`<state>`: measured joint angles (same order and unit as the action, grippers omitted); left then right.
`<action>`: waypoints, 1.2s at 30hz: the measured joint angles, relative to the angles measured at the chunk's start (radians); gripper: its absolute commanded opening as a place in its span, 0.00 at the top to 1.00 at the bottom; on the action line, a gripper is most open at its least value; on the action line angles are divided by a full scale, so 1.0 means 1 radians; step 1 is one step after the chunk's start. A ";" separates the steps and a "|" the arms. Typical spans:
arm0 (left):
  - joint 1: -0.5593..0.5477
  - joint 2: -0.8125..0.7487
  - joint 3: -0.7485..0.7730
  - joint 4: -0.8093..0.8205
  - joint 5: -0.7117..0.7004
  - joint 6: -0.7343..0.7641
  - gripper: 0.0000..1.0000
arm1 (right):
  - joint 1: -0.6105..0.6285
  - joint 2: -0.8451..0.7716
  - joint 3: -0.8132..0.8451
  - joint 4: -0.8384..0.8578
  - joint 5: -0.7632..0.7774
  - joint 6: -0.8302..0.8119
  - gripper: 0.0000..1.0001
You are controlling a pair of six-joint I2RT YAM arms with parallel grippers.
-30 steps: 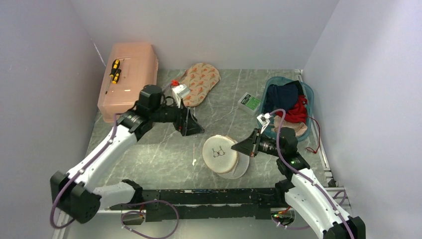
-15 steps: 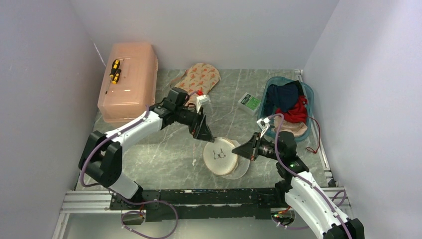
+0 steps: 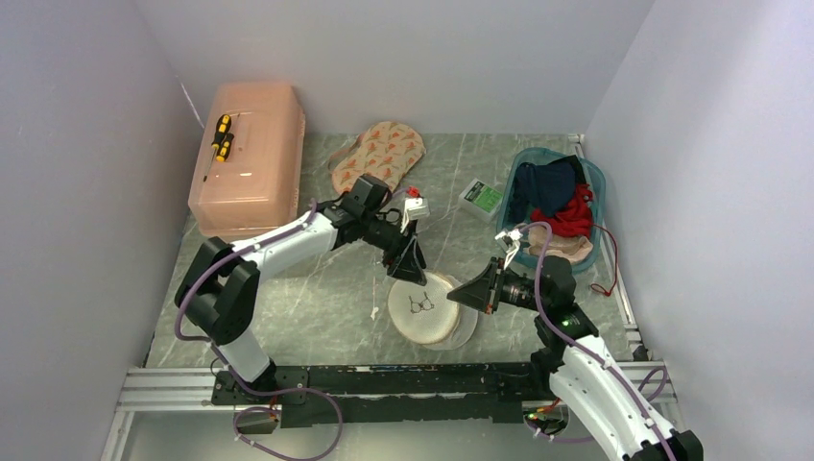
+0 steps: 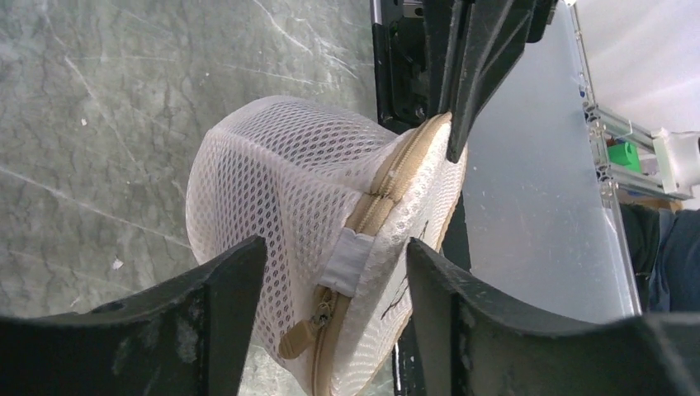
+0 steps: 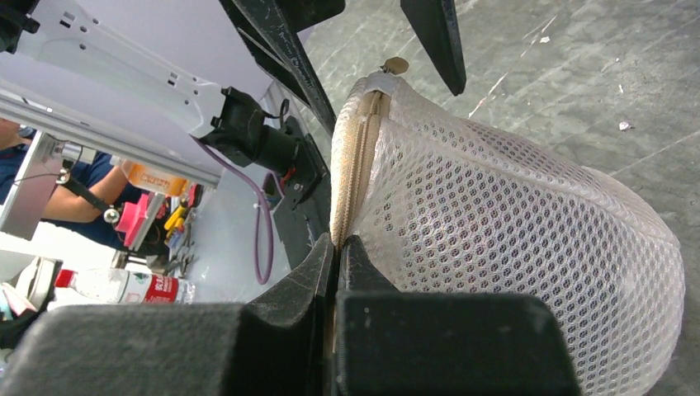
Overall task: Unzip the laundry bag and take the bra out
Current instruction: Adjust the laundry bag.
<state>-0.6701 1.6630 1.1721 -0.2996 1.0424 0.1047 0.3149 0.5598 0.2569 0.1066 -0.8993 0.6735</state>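
Your right gripper (image 5: 337, 243) is clamped tight on the cream rim (image 5: 351, 165) of the laundry bag (image 5: 512, 231), which lies directly ahead of its fingers. Your left gripper (image 4: 334, 252) stands open, and the bag's zipper pull (image 4: 301, 338) sits between its jaws, ungripped.

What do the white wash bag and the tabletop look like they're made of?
Laundry bag: white synthetic-looking mesh, matte, with open honeycomb holes and a cream fabric zipper rim. Tabletop: grey-green marble-look surface with pale veins, faint sheen; possibly printed laminate.
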 measured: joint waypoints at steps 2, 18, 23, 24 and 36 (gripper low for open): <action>-0.002 0.003 0.003 -0.002 0.014 0.009 0.50 | 0.000 0.000 0.000 0.000 0.000 0.000 1.00; -0.026 -0.069 -0.078 0.077 0.045 -0.115 0.97 | 0.001 0.039 0.103 -0.077 0.071 -0.001 0.00; -0.021 -0.256 -0.198 0.240 -0.189 -0.346 0.97 | 0.001 -0.029 0.212 -0.191 0.229 -0.006 0.00; -0.021 -0.295 -0.225 0.283 -0.247 -0.404 0.97 | 0.001 -0.051 0.233 -0.212 0.280 -0.009 0.01; -0.063 -0.593 -0.483 0.643 -1.175 -1.085 0.97 | 0.001 -0.109 0.224 -0.150 0.505 0.138 0.21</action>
<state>-0.7334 1.0702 0.6891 0.3435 -0.1322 -0.9798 0.3157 0.4503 0.4805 -0.0429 -0.3946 0.8116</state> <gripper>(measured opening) 0.103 0.833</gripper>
